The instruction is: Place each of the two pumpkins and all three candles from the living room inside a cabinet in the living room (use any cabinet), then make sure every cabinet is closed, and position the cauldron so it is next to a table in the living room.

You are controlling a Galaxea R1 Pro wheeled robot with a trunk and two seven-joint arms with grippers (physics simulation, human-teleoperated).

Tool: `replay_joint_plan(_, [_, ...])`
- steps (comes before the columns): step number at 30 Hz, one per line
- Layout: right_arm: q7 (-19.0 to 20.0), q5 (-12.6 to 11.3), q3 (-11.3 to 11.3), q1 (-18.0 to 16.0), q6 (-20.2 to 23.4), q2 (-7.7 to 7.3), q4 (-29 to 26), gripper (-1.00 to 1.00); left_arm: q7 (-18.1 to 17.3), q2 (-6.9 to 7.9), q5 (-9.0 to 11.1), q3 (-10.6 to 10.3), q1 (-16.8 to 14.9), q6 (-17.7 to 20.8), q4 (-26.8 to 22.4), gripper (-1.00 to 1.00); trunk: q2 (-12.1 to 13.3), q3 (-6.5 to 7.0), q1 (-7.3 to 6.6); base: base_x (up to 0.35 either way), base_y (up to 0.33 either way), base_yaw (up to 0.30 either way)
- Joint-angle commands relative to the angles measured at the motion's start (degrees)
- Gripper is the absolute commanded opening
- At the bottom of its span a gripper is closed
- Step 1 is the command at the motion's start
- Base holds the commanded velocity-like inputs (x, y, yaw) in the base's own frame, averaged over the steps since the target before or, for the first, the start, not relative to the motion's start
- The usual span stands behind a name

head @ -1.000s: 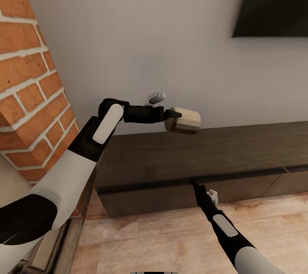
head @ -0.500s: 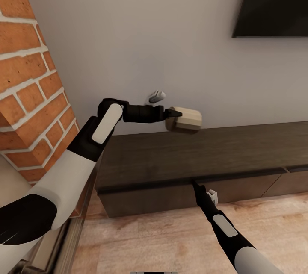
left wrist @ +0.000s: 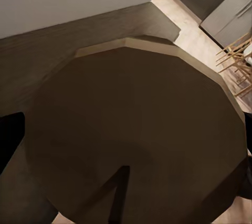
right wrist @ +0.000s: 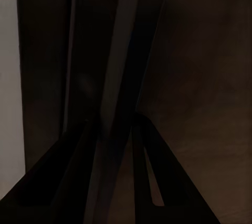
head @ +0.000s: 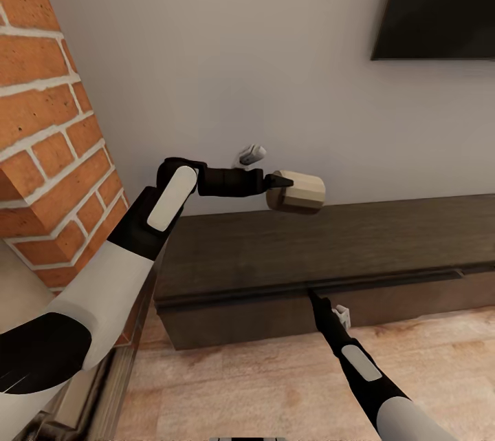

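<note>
My left gripper [head: 280,184] is shut on a candle [head: 297,192], a stout cream-beige cylinder with a darker brown end, and holds it on its side just above the left part of the cabinet [head: 275,248]. In the left wrist view the candle [left wrist: 136,129] sits close in front of the camera with the cabinet top [left wrist: 31,61] behind it. My right gripper [head: 315,298] is at the upper edge of the cabinet's left drawer front [head: 240,317]. In the right wrist view its fingers [right wrist: 79,177] stand close together astride that edge. A thin gap shows along the drawer's top.
The brick fireplace [head: 41,117] rises close on the left, beside my left arm. A black TV [head: 440,1] hangs on the wall at upper right, and a small grey part of my own arm sits at the left wrist. Wood plank floor [head: 240,386] lies before the cabinet.
A thin pale gap has appeared along the top of the left drawer front, which has come out slightly at my right gripper. The view has shifted a little. The candle stays held.
</note>
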Motion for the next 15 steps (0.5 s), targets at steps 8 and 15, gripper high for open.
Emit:
replay_joint_plan(8, [0.19,-0.75,0.55,-0.05,0.41,0.11,-0.47,-1.00,-0.33,-0.09,-1.16,-0.04,-0.04,0.12,-0.06,-1.00,-0.03,-0.04,-0.02,-0.090,0.000,0.000])
replay_joint_plan(15, [0.22,-0.73,0.55,-0.05,0.35,0.11,-0.47,-1.00,-0.33,-0.11,-1.24,-0.04,-0.04,0.12,-0.06,-1.00,-0.03,-0.04,-0.02,-0.079,0.000,0.000])
